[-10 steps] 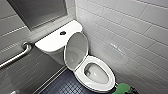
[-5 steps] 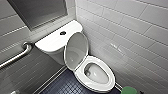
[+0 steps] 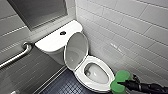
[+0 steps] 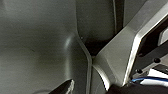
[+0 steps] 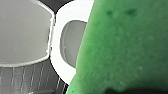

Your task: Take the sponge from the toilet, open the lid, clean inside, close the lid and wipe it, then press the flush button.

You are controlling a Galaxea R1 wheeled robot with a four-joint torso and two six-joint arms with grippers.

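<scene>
Since the sponge is off the toilet and in your right gripper, and the lid stands raised against the tank, you can count the first two steps as done. The gripper is clamped on the sponge at its pinched waist, reaching in from the right of the head view.

You are holding the sponge at the front of the bowl, on the side nearer the tiled wall. Its lower lobe overlaps the front edge of the seat in the head view, but you cannot tell from here whether it touches the rim or hangs just above it. It is not down inside the opening. My reading is that you are at the cleaning step, either about to go in or between passes. The pictures do not settle which.

That leaves closing the lid, wiping it, and pressing the flush button, the dark spot in the middle of the tank top, well apart from the sponge.

The sponge's long axis lies crosswise to your arm. One lobe points away toward the wall and the other back toward the robot. In the right wrist view a broad green face looks toward the seat and bowl.
</scene>
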